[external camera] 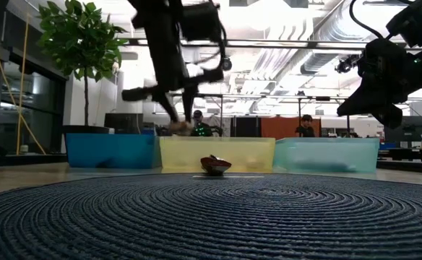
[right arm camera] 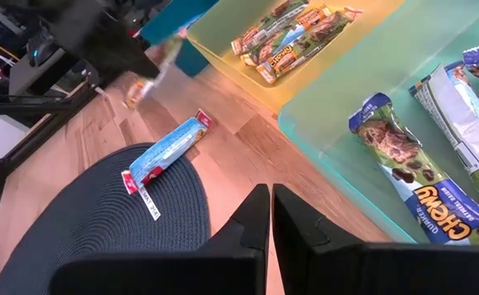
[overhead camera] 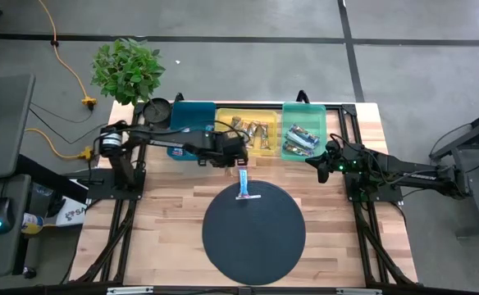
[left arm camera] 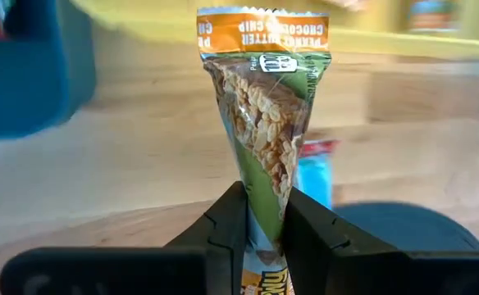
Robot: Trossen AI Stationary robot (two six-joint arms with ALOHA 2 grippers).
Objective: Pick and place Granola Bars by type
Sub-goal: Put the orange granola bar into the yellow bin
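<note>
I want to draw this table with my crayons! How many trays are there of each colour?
Teal tray: 1
Yellow tray: 1
Green tray: 1
Total: 3 trays

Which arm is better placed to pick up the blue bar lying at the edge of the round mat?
Probably the right. Its pincer is shut on nothing beside the green plastic tray, while the left pincer grips a green-wrapped granola bar. The blue-wrapped granola bar lies free.
</note>
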